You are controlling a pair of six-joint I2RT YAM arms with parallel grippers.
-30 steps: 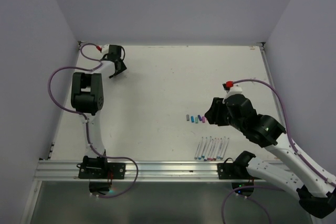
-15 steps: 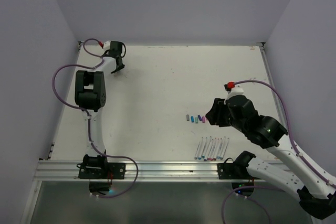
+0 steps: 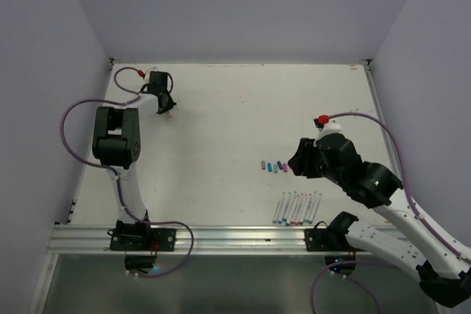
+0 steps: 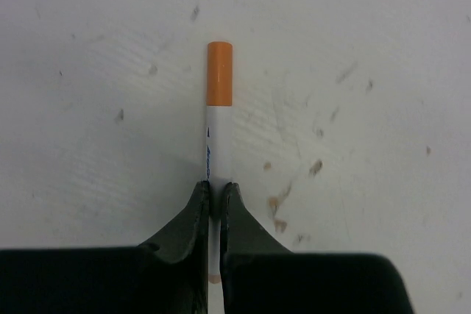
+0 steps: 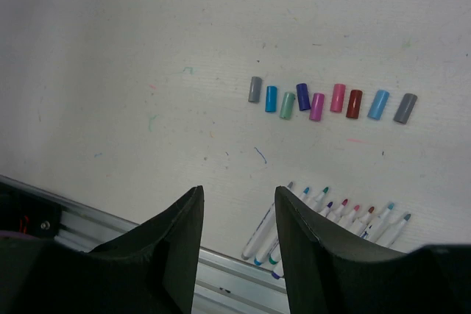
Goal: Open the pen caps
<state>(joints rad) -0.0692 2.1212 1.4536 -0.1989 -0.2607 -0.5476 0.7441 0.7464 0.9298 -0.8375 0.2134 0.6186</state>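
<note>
Since a second ago the left arm has swung: its black elbow block has slid toward 9 o'clock. The left fingers, which reached nearer the back wall half a second ago, have come back a little and hang at about 10 o'clock over the white bench. The right arm has barely shifted.

In the left wrist view the left fingers are clamped on the barrel of a slim white marker pen. It points to 12 o'clock, and its short orange cylindrical cap is fitted on the far end.

The right fingers stand wide apart above the bench. Toward 1 o'clock from them in their own view lies a row of loose short plastic caps in grey, blue, green, purple, pink and dark red. Toward 3 o'clock lies a row of uncapped white-barrelled pens, side by side with coloured tips showing. From above, both rows sit toward 4 to 5 o'clock on the bench, the caps just beside the right fingers.
</note>
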